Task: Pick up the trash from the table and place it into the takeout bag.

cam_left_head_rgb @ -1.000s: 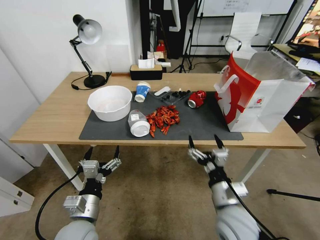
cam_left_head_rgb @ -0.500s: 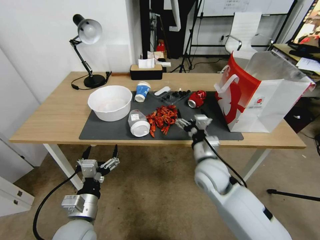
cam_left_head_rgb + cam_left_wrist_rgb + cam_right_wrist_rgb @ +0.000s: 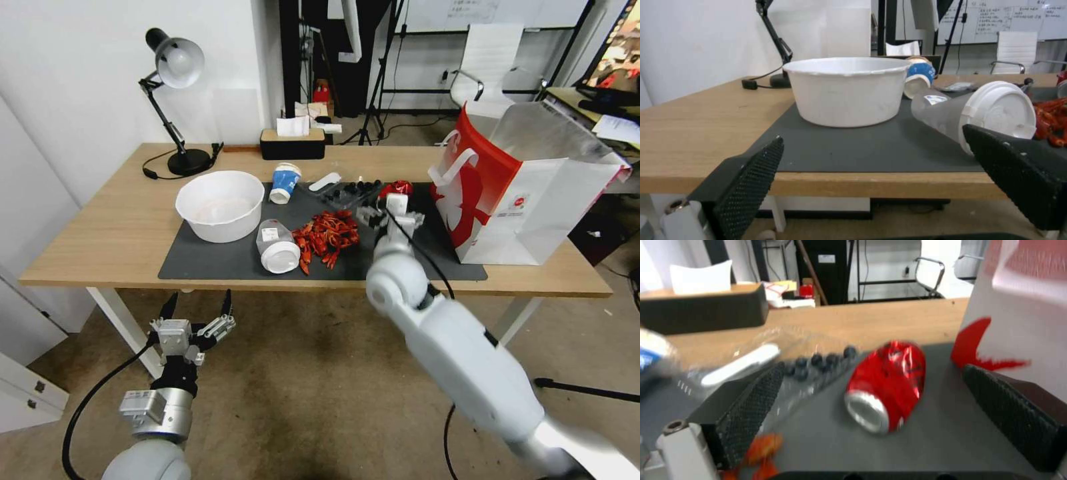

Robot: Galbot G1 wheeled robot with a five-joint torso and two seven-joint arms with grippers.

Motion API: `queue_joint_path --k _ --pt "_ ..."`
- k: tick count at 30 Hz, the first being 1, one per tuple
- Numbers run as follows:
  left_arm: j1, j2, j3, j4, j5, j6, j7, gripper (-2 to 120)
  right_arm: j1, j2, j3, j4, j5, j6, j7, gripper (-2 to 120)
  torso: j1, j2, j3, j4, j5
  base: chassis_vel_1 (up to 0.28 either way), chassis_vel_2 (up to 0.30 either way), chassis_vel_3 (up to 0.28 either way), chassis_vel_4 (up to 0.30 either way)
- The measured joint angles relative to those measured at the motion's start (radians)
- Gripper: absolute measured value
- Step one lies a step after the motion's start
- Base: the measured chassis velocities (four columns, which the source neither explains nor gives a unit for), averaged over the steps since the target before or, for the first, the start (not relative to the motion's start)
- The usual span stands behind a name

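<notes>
Right end effector (image 3: 392, 208) is out over the dark mat (image 3: 220, 263), centre of the head view, its fingers spread wide apart with nothing between them. Dead ahead of it lies the crushed red can (image 3: 887, 383) — on its side on the mat, between the clear plastic tray (image 3: 786, 356) and the takeout bag (image 3: 527, 193). In the right wrist view the can sits squarely in the gap between the two black pads, silver end towards the camera, red body running away towards the back of the surface (image 3: 100, 227) and leaning a little toward the bag. So its long axis runs roughly along the line of approach, and the pads stand either side of its width. By my reading, that's a grasp lining up nicely, though the can is not yet touched.

Nearer arm? No contest: the right one. The left end effector (image 3: 195, 315) hangs low at lower left in the head view, below the front edge of the surface, fingers apart too and holding nothing. Its own camera looks across at the white bowl (image 3: 846, 90) and the toppled white-lidded cup (image 3: 982, 113), with the red crayfish shells (image 3: 327, 237) beyond. The bag stands open at the right end, just beside the can.
</notes>
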Motion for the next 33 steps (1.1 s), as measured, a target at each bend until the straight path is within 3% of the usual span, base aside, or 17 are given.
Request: queue_joint_path --k 9,13,33 --pt "-0.002 0.004 -0.002 0.0 -0.002 0.001 0.0 100 0.131 0.018 -0.034 -0.098 0.095 -0.039 0.039 100 0.0 0.0 0.0 0.0 -0.0001 0.0 0.0 0.0 0.0" --pt "-0.001 0.005 -0.007 -0.001 -0.004 0.001 0.0 100 0.206 0.057 -0.053 -0.201 0.137 -0.086 0.076 100 0.0 0.0 0.0 0.0 -0.0001 0.0 0.0 0.0 0.0" --pt "-0.004 0.018 -0.015 -0.001 -0.022 0.0 0.0 100 0.291 0.143 -0.059 -0.356 0.187 -0.125 0.115 100 0.0 0.0 0.0 0.0 -0.0002 0.0 0.0 0.0 0.0"
